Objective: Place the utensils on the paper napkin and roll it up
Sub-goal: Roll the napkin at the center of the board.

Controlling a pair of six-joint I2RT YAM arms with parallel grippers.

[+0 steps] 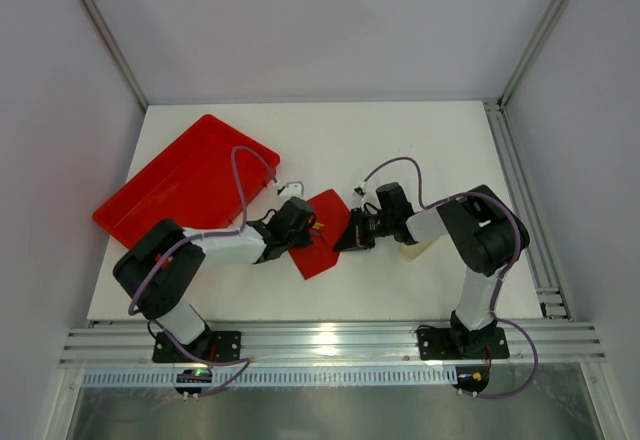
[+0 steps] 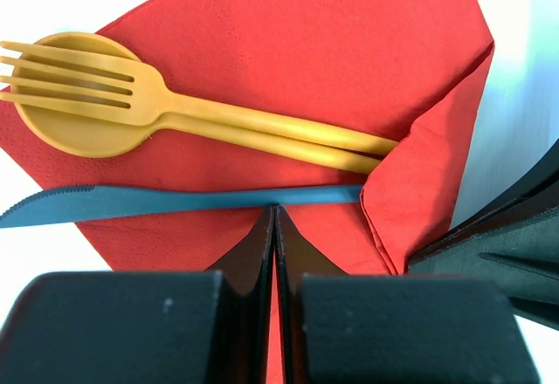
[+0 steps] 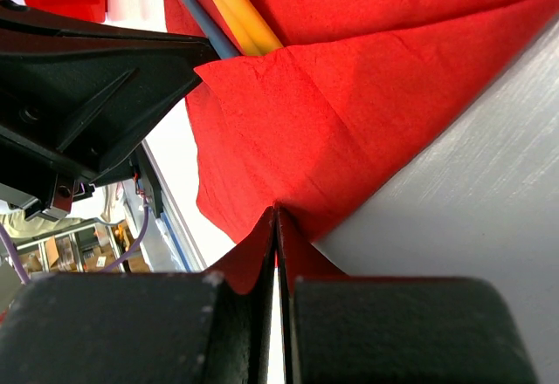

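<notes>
- Now, my left hand point(image 2: 275, 214) has its two fingers pressed together, with no gap between them.
- Its tips touch the paper napkin point(image 2: 306, 44), just beside the blue knife point(image 2: 175, 201).
- I cannot tell if any paper is caught between these fingers.
- My right hand point(image 3: 276, 211) is also closed, finger against finger, and its tips meet the edge of a folded part of the napkin.
- Here too I cannot tell whether the paper is pinched or only touched.
- The napkin lies flat on the white surface point(image 1: 420, 140), in the middle of the near half, between my two hands.
- The utensils point(image 2: 262, 131) lie on the napkin, side by side.
- The yellow fork point(image 2: 131, 87) rests on top of the yellow spoon point(image 2: 70, 135), with its tines over the spoon's bowl.
- The two handles run together.
- The knife lies close beside them, and its toothed tip goes past the napkin's edge onto the surface.
- One corner of the napkin is folded over, and it covers the ends of the fork and spoon handles.
- The knife's handle end goes just under this fold.
- A red tray point(image 1: 170, 185) stands at the far left of the surface, apart from the napkin.
</notes>
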